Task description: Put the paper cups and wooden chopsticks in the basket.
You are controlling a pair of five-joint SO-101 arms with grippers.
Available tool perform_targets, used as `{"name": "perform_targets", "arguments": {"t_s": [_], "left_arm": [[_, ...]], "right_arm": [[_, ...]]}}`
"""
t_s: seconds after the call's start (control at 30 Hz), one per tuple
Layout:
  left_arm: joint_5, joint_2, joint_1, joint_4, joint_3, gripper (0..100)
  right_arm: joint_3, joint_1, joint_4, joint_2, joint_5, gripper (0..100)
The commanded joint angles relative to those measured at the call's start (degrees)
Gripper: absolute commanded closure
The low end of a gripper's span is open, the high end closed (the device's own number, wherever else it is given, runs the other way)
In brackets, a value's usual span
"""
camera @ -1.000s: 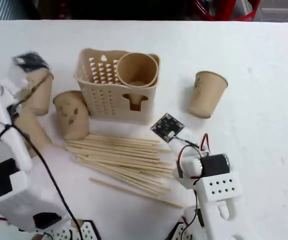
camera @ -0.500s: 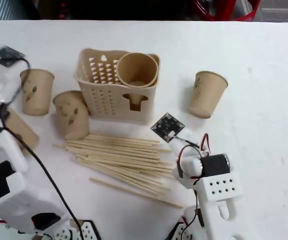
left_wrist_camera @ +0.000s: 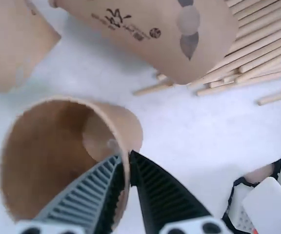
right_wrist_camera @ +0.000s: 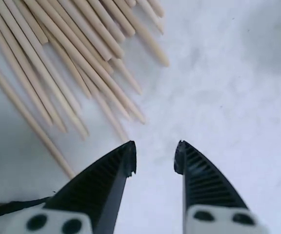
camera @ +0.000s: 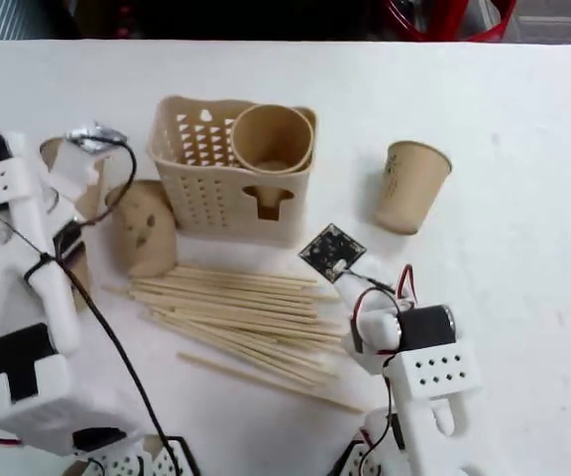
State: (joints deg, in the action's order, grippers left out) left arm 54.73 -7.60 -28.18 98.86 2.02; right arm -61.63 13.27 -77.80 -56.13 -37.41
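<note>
The left hand [left_wrist_camera: 126,163] is almost closed, pinching the rim of a cup [left_wrist_camera: 48,146] with one finger inside and one outside. The right hand [right_wrist_camera: 154,158] is parted and holds nothing, just off the chopsticks [right_wrist_camera: 72,63] piled on the white bench [camera: 523,119]. The basket [camera: 206,198] holds a second cup [camera: 271,139]. A third cup [camera: 142,228] lies just beside it, and a fourth cup [camera: 411,185] lies apart. Something red [camera: 444,20] sits behind the bench.

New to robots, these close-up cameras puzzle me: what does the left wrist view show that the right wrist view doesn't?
Left wrist view's own: a brown paper cup pinched at its rim by the left gripper, another cup beside it. Right wrist view's own: the right gripper, open above the white table. Shared: pale wooden chopsticks on that table.
</note>
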Motion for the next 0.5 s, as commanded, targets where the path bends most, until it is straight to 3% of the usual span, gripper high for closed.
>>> {"name": "perform_targets", "arguments": {"t_s": [0.0, 0.2, 0.37, 0.47], "left_arm": [[-0.2, 0.5, 0.5, -4.5, 4.6, 97], [-0.7, 2.2, -2.2, -6.9, 1.8, 98], [-0.4, 12.1, -4.4, 2.9, -9.1, 98], [-1.8, 19.8, -4.2, 3.5, -12.7, 98]], "right_arm": [[0.4, -0.6, 0.7, -0.9, -0.2, 85.7], [0.4, -1.6, 0.5, -0.9, -0.1, 86.8], [0.4, -4.5, 0.7, -0.9, -0.1, 98.2], [0.4, -4.5, 0.5, -0.9, -0.1, 97.4]]}}
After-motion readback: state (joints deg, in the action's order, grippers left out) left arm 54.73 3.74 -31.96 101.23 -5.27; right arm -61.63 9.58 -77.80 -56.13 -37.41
